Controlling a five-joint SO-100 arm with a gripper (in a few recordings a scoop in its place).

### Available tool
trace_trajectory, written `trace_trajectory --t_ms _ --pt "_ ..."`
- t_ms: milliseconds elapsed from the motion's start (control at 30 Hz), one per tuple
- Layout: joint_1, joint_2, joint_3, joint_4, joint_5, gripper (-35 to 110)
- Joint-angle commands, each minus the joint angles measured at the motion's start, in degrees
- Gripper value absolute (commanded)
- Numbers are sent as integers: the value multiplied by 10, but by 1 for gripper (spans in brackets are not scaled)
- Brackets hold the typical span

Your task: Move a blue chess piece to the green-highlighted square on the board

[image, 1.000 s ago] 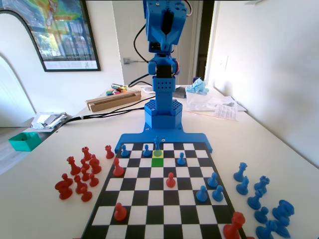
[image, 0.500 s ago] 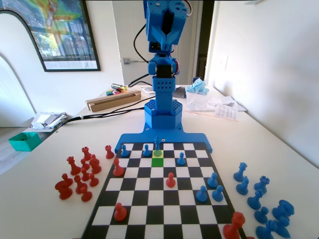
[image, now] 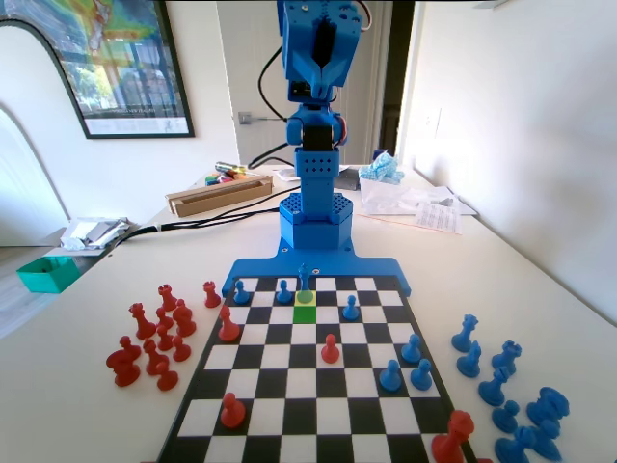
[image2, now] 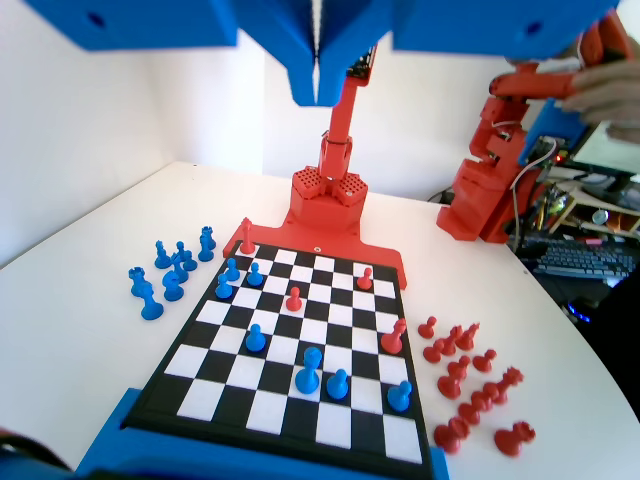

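- Arm [image: 316, 58] is sitting folded up high at the far end of the board [image: 289, 405] in the fixed view, nowhere near the pieces.
- Gripper [image2: 316, 85] is hanging at the top of the wrist view; fingers are closed, tips meeting, holding nothing.
- Blue piece [image: 305, 277] is standing upright in the second row from the arm, on the square just behind the green square [image: 305, 313] in the fixed view. In the wrist view it is the taller one [image2: 309, 369] in the near rows.
- Green square itself is looking empty.
- Blue pawns are flanking it: one [image: 284, 290] just to its left, one [image: 351, 308] to the right of the green square in the fixed view. Tight lane.
- Step in hand, as I am reading it: reach and grasp has not begun.
- To do it well: open the fingers before descending, come straight down over the knob, grip on the slim stem, not the tip.
- Lift clear, shift one square, set down upright.
- Risk: clipping the left pawn on descent.
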Motion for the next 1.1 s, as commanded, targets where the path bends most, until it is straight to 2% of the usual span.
trace_trajectory --t_ms 0,200,433,567,700,933,1067 --pt "-11 -72 -72 15 -8 1" --pt "-27 -175 -132 28 -57 1" --pt "11 -279 -133 12 -207 1" --pt "25 -360 -163 31 -260 1" --pt "52 -442 -190 72 -361 1" --pt "81 -576 -256 128 -426 5" --pt "92 -608 -242 107 -436 11"
